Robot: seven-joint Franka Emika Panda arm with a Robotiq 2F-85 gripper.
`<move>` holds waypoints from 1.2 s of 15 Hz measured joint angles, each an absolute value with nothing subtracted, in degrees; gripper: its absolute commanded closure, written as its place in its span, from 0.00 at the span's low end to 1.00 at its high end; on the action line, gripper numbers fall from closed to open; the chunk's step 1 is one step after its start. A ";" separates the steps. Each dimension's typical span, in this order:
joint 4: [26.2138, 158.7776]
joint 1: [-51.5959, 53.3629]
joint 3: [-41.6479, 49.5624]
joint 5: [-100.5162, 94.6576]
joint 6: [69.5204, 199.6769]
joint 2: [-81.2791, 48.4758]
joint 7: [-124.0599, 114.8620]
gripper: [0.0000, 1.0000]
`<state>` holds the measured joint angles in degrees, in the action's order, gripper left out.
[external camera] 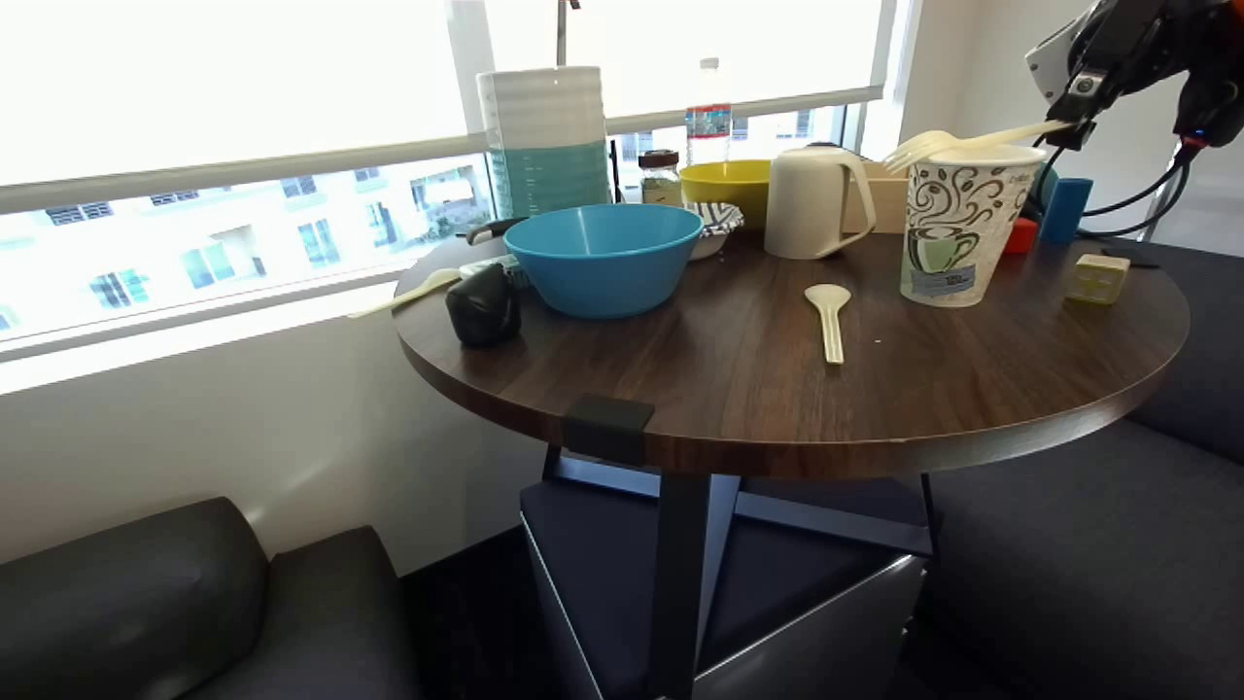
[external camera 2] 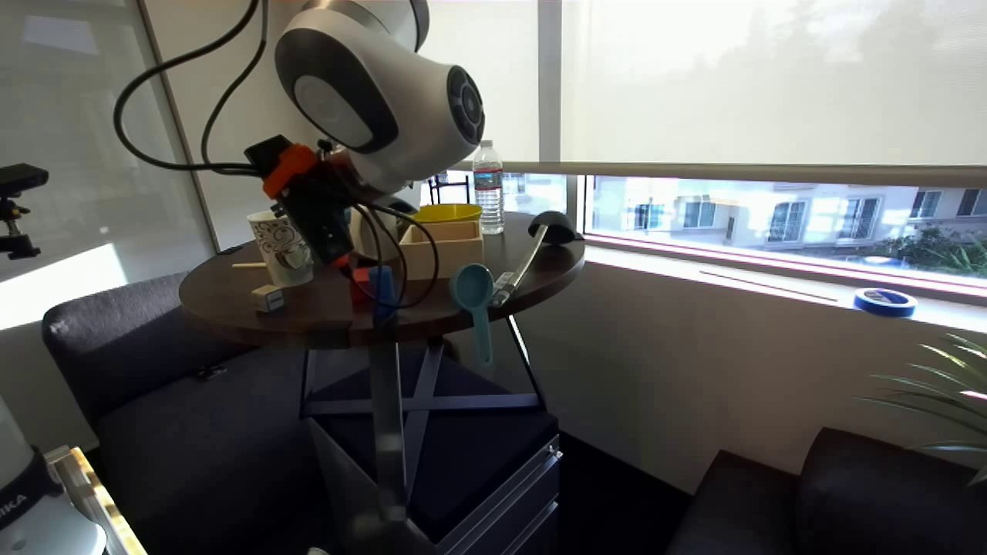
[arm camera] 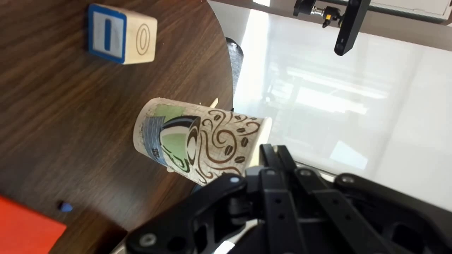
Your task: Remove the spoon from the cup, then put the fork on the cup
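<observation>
My black fingers [arm camera: 273,197], pinching a cream plastic fork [external camera: 1001,136], hide its end; tines jut past the patterned white cup [external camera: 957,228].

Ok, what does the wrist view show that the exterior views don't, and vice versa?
Wrist only: a legible oval mark on the small pale wooden cube.
Exterior only: clear plastic bottle, round yellow bowl; tines of the long cream plastic fork, in an exterior view.
Shared: tall white cup with green and brown print, that cube, round dark wooden table.
</observation>
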<state>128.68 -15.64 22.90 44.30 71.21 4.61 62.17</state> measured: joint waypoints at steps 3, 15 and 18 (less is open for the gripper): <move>128.67 -15.65 22.71 44.30 71.21 4.53 61.84 0.53; 126.26 -15.97 21.89 43.77 72.83 6.55 57.78 0.00; 125.40 -15.88 19.43 41.91 77.85 10.95 54.25 0.00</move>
<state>125.40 -15.88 19.43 41.91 77.85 10.95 54.25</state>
